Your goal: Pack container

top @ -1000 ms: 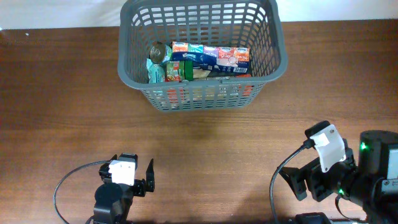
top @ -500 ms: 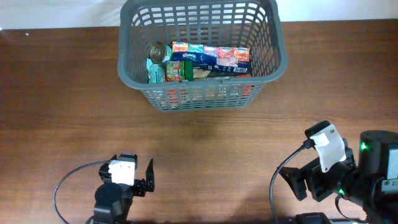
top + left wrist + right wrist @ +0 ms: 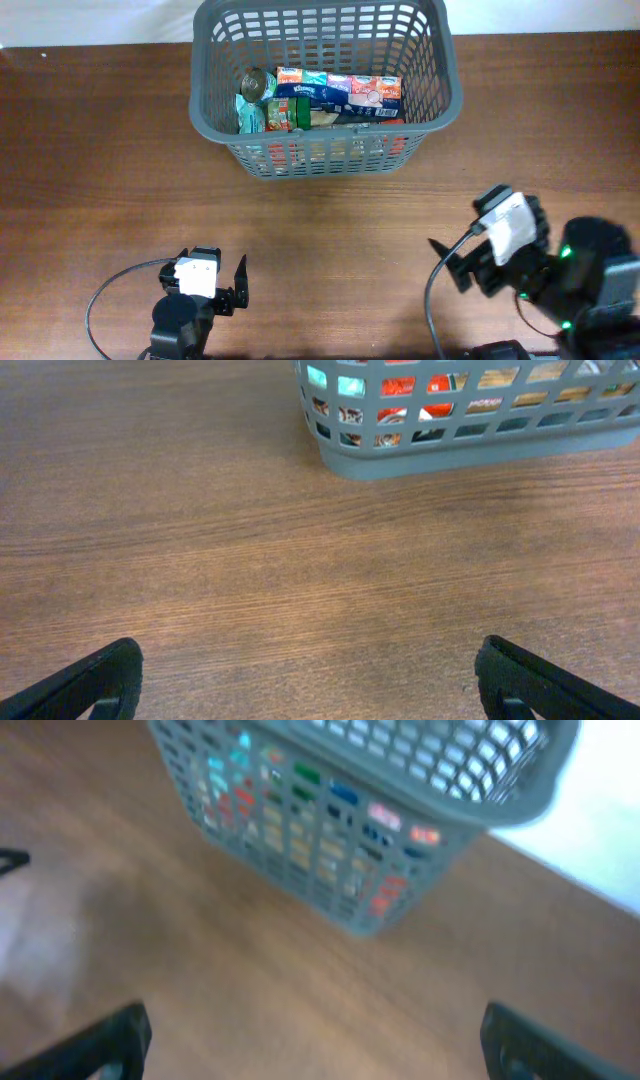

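Shifted leftward and forward since a moment ago, the right hand point(image 3: 320, 1042) hangs spread and empty above the near counter point(image 3: 100, 150), the left hand point(image 3: 315, 682) likewise spread wide at the near left, and the container point(image 3: 325, 160) stands at the far middle, colourful packets point(image 3: 340, 93) inside.

Light is even and bright. The container point(image 3: 322, 156) throws a soft shadow on the bench point(image 3: 100, 150). My right wrist view is all blurred; the left is sharp.
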`<state>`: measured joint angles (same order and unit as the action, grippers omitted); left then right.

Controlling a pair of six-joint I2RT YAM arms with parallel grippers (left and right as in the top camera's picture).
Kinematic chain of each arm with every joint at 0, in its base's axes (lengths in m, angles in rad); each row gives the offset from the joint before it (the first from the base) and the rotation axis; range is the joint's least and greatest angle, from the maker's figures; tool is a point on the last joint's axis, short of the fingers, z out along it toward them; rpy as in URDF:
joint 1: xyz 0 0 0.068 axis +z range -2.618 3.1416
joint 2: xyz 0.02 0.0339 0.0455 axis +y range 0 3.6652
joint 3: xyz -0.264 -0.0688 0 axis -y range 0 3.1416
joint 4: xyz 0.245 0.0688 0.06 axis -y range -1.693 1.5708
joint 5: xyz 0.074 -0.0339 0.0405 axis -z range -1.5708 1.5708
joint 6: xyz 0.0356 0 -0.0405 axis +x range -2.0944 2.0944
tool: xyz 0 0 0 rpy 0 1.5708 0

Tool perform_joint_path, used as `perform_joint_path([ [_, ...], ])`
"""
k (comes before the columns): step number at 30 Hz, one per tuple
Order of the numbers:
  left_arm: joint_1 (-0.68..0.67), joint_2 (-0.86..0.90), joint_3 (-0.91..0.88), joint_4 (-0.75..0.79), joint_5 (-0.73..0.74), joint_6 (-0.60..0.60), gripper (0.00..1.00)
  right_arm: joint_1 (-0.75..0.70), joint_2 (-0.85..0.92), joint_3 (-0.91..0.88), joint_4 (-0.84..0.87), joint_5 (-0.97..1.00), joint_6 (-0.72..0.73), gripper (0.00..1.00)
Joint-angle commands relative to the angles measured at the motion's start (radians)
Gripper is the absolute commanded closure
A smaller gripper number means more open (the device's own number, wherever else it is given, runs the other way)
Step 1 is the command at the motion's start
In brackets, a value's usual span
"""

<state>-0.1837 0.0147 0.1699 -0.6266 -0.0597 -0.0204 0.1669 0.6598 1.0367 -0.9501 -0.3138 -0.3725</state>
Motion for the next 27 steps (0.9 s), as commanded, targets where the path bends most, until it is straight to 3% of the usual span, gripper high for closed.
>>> perform_joint_path([
  [1,0.005,-0.010,-0.004,0.003,-0.008,-0.010,0.01,0.051,-0.120,-0.228,0.140,0.011,-0.015,0.01],
  [6,0.005,-0.010,-0.004,0.003,-0.007,-0.010,0.01,0.064,-0.299,-0.529,0.305,0.011,-0.015,0.01],
  [12,0.005,-0.010,-0.004,0.003,-0.008,-0.010,0.01,0.064,-0.489,-0.750,0.383,0.011,-0.015,0.01],
  [20,0.005,-0.010,-0.004,0.003,-0.008,-0.010,0.01,0.064,-0.629,-0.886,0.392,0.012,-0.014,0.01],
  [27,0.005,-0.010,-0.004,0.003,-0.008,-0.010,0.01,0.064,-0.657,-0.885,0.397,0.011,-0.014,0.01],
])
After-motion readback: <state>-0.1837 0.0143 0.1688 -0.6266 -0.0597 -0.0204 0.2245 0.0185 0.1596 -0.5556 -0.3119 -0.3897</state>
